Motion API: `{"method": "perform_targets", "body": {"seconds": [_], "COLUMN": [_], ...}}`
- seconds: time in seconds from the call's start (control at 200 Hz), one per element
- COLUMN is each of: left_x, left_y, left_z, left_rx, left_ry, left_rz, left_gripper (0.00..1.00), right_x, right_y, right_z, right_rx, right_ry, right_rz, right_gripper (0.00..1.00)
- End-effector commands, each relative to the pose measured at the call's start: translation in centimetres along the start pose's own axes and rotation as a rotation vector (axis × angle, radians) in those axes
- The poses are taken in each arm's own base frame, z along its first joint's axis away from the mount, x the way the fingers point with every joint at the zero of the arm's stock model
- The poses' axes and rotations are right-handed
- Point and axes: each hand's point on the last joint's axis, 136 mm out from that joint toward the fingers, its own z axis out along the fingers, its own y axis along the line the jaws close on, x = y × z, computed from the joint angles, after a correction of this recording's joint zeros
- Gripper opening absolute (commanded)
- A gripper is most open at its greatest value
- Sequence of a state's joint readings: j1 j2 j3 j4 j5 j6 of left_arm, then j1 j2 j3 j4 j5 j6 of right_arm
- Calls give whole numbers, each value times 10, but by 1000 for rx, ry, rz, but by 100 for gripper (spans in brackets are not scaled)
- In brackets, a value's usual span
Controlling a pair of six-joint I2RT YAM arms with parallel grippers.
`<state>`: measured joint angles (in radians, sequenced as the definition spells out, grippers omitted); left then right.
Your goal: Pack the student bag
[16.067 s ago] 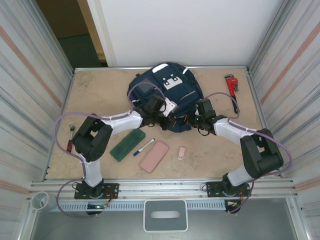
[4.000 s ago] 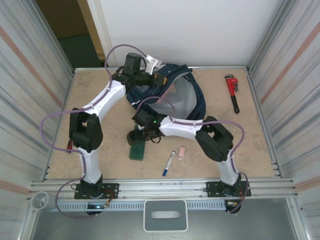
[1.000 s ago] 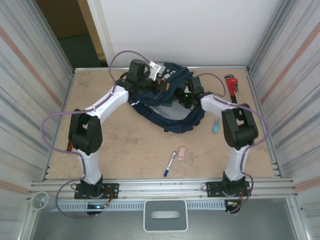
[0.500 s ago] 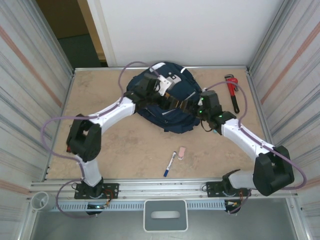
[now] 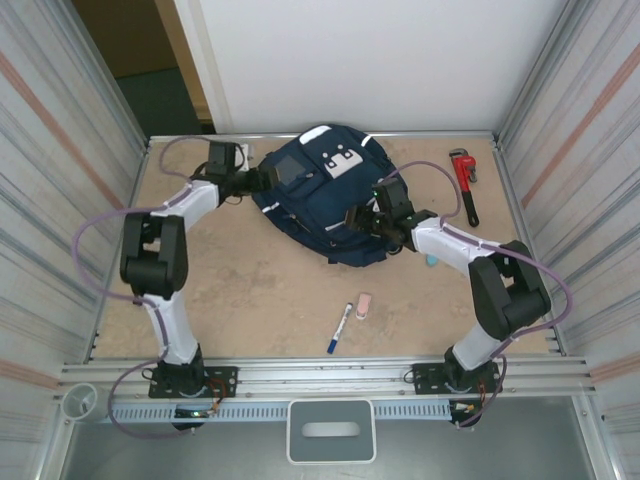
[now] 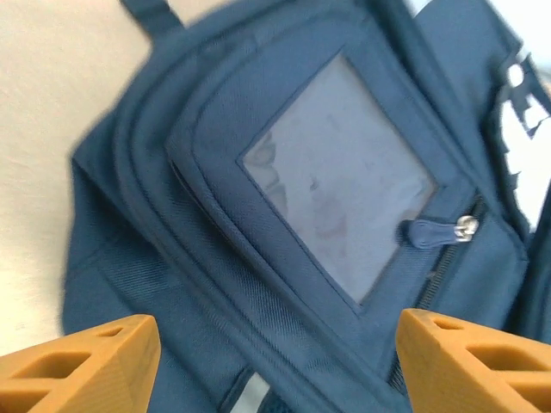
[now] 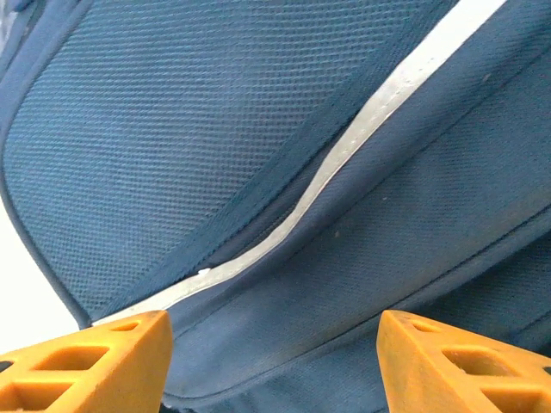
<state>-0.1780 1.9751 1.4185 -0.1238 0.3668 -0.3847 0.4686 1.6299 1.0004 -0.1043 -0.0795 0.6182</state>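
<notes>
table: a beige, mottled surface (image 5: 220, 290) with a thin metal rim is seen from above; it takes up the middle of the frame.
room: ribbed metal panels (image 5: 60, 150) stand along the left and right of the frame, a white wall (image 5: 350, 60) closes the top, and a dark doorway (image 5: 150, 80) is seen at the upper left.
near edge: an aluminium rail (image 5: 330, 375) runs across the bottom of the frame with both arm bases bolted to it; a white piece with a slot (image 5: 330, 430) sits at bottom centre.
student bag: the student bag (image 5: 320, 195) is laid on the table in the upper middle of the frame, front face up, its white patch toward the top.
left fingers: the left fingers (image 6: 82, 353) are spread open, orange tips at the lower corners of the wrist view, with nothing held; a clear window pocket (image 6: 340, 198) and a zip pull (image 6: 439, 231) are seen beyond them. from above they are placed at the bag's upper left edge.
right fingers: the right fingers (image 7: 86, 361) are also spread open and empty, close over a mesh panel (image 7: 172, 129) and a white stripe (image 7: 344, 163). from above they are placed at the bag's lower right edge.
loose things: a red wrench (image 5: 463, 180) lies at the upper right, well apart from the bag; a marker (image 5: 341, 326) and a pink eraser (image 5: 364, 305) lie near each other at the lower middle; a small teal thing (image 5: 431, 261) lies just beside the right arm, too small to be identified.
</notes>
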Motion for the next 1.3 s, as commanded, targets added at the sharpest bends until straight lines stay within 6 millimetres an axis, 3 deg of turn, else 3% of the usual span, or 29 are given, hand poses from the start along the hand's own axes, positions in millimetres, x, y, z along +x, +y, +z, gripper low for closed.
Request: {"method": "perform_targets", "body": {"seconds": [0.0,0.105,0.13,0.26,0.361,0.451,0.611,0.797,0.877,0.977,1.077,1.172,1.297], "left_x": [-3,0,11,38,63,69,85,110,125,140,146,145,146], "left_y": [-18,-23,-16,-12,-2,-1,-2,-3,-11,-25,-32,-35,-34], "left_z": [16,26,37,48,50,32,5,-15,-16,-16,-20,-23,-25], "left_rx": [82,109,102,97,74,70,65,58,72,88,89,91,90], "left_ry": [48,72,98,132,143,110,57,51,83,98,60,42,22], "left_rz": [-30,-38,-52,-64,-84,-95,-127,-164,-161,-171,-218,-241,-250], "left_gripper": [71,64,62,41,20,9,7,5,5,6,8,8,4], "right_x": [10,13,12,9,0,-13,-37,-74,-94,-112,-108,-89,-37], "right_y": [-9,-21,-23,-36,-45,-50,-46,-4,9,13,17,34,63], "right_z": [10,10,10,13,14,19,48,84,88,72,41,8,-12], "right_rx": [23,74,86,153,202,222,214,146,160,219,271,294,236], "right_ry": [41,44,43,58,52,44,71,57,30,-3,11,-38,-38], "right_rz": [-25,-55,-66,-145,-182,-197,-191,-210,-229,-235,-234,-312,-379], "right_gripper": [63,63,63,63,63,63,63,63,64,69,73,76,78]}}
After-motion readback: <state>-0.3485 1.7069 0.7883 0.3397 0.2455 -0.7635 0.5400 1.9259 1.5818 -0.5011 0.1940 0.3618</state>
